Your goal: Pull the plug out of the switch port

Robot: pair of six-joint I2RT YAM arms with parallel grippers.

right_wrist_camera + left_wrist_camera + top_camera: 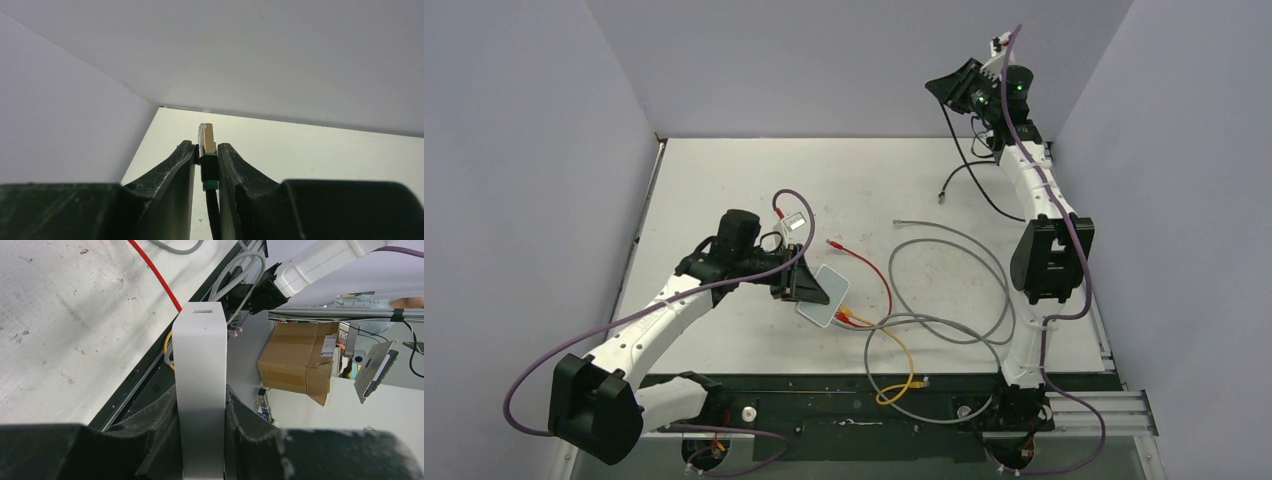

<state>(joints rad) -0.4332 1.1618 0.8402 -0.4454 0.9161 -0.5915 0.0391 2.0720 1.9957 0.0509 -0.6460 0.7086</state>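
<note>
Left gripper (804, 285) was clamped on the pale switch box (200, 350) at the middle of the table (724, 180) — couldn't tell which edge socket was the switch port. Right gripper (206, 150) pinched the plug (207, 134) high by the back wall — well apart from the box.

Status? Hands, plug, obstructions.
Left hand shut on switch. Right hand shut on black plug, held high at back, clear of switch. Red cable and yellow cable meet switch edge; nothing blocking.

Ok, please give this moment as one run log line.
left gripper: shut on switch box | right gripper: shut on plug, raised far from box | red cable, yellow cable: reach box edge
</note>
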